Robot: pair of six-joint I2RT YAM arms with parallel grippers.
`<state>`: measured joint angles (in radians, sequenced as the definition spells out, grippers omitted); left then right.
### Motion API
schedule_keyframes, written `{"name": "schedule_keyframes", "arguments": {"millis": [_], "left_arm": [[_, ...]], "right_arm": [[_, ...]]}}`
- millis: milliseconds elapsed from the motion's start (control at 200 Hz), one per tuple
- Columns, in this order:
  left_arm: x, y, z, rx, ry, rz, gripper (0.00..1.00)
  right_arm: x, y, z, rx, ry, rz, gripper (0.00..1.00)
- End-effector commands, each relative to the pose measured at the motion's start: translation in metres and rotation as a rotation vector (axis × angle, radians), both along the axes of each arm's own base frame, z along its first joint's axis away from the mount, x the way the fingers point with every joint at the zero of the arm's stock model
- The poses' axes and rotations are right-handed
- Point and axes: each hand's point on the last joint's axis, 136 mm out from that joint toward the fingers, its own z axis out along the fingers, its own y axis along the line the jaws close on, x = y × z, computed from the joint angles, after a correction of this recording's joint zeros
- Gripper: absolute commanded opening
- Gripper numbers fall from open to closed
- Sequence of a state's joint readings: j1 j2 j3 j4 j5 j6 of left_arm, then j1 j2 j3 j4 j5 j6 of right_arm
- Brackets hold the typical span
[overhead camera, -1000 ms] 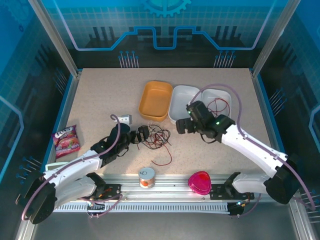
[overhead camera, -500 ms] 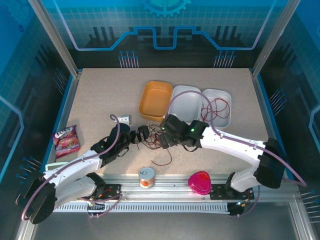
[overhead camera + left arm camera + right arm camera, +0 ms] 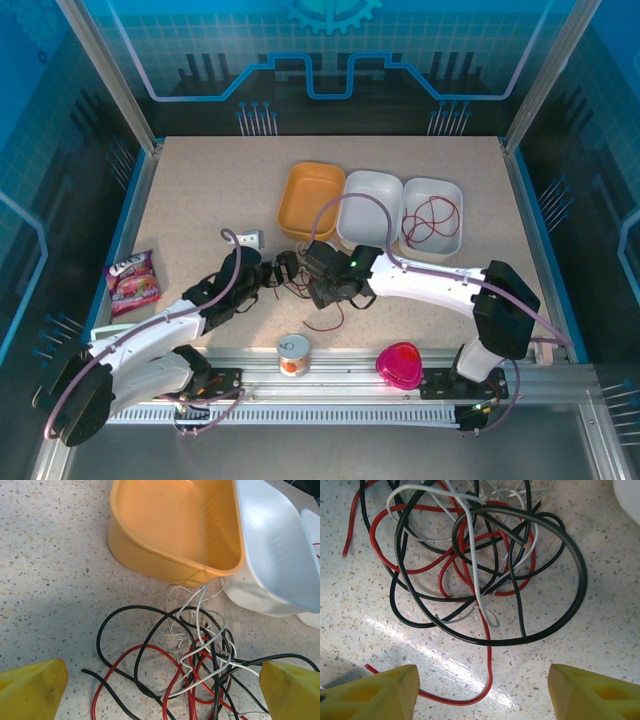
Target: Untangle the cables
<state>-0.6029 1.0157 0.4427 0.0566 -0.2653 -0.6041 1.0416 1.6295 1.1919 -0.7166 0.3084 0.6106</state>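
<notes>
A tangle of black, red and whitish cables [image 3: 200,655] lies on the speckled table just in front of the orange tub [image 3: 175,525]. My left gripper [image 3: 160,692] is open, its yellow fingertips [image 3: 30,690] wide apart at the tangle's near edge. My right gripper [image 3: 482,692] is open low over the same cables [image 3: 470,555], and a loose red strand [image 3: 490,675] curls on the table between its fingertips [image 3: 595,692], untouched. From above, both grippers [image 3: 283,270] [image 3: 322,288] meet at the tangle [image 3: 328,318]. Another red cable [image 3: 430,218] lies alone in the right white tray [image 3: 432,182].
The orange tub [image 3: 311,200] and a middle white tray [image 3: 365,225] stand just behind the tangle. A snack packet [image 3: 132,280] lies at the left. A small can [image 3: 292,355] and a pink heart-shaped box [image 3: 399,364] sit at the near edge. A small grey object [image 3: 250,238] lies behind my left arm.
My right arm has swung left from above the white trays down to the tangle, and its fingers have narrowed somewhat. The left arm has not moved.
</notes>
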Motion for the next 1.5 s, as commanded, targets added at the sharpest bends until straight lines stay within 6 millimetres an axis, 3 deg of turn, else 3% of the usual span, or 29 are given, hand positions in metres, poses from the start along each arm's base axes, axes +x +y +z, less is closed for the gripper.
{"name": "schedule_keyframes", "arguments": {"millis": [0,510,690,831,921,1021,1326,1496], "left_arm": [[0.006,-0.003,0.009,-0.021,-0.004,0.012,0.99],[0.011,-0.008,0.004,-0.024,0.021,0.008,0.99],[0.013,-0.009,0.002,-0.017,0.026,0.008,0.99],[0.013,-0.01,0.001,-0.016,0.032,0.004,0.99],[0.014,-0.011,0.001,-0.015,0.033,0.005,0.99],[0.014,-0.012,0.0,-0.017,0.036,0.0,0.99],[0.013,-0.039,0.0,-0.006,0.074,-0.155,0.99],[0.008,-0.056,-0.014,0.038,0.157,-0.247,0.99]], "right_arm": [[-0.008,0.001,-0.007,-0.006,0.046,-0.017,0.68],[-0.012,-0.007,-0.053,-0.132,0.128,-0.049,0.49],[-0.009,-0.007,-0.066,-0.153,0.151,-0.059,0.34],[-0.006,-0.007,-0.073,-0.153,0.153,-0.071,0.28],[-0.005,-0.009,-0.076,-0.162,0.151,-0.076,0.16],[-0.003,-0.01,-0.07,-0.17,0.137,-0.074,0.0],[-0.001,-0.009,-0.033,-0.112,0.022,-0.027,0.0],[-0.001,-0.005,-0.02,-0.074,0.0,-0.011,0.0]]}}
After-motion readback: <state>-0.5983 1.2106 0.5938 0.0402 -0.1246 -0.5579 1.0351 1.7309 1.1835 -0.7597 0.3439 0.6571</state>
